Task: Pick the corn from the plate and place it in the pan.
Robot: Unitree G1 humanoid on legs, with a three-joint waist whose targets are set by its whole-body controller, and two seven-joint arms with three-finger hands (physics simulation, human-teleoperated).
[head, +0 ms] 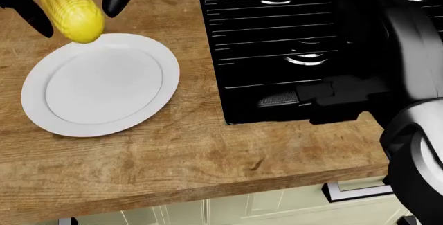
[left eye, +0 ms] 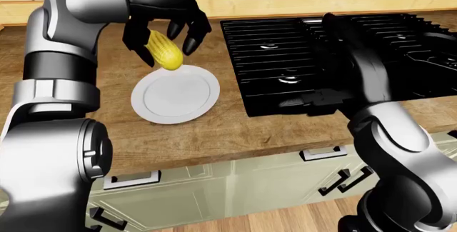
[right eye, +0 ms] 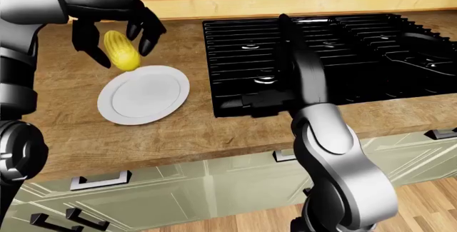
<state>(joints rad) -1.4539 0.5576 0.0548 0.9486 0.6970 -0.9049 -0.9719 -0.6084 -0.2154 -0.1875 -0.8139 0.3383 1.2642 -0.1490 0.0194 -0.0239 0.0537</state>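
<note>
The yellow corn (left eye: 163, 50) is held in my left hand (left eye: 169, 43), whose black fingers close round its upper part. It hangs tilted just above the top-left rim of the empty white plate (left eye: 175, 96) on the wooden counter, as the head view also shows (head: 70, 10). A dark pan (right eye: 427, 47) seems to sit on the right side of the black stove, hard to tell from the grates. My right arm (right eye: 308, 77) reaches up over the stove; its black hand blends into the stove top.
The black stove (left eye: 285, 60) with grates fills the right half of the counter. A wooden wall runs along the top. The counter edge (head: 207, 188) and pale cabinet drawers with handles lie below.
</note>
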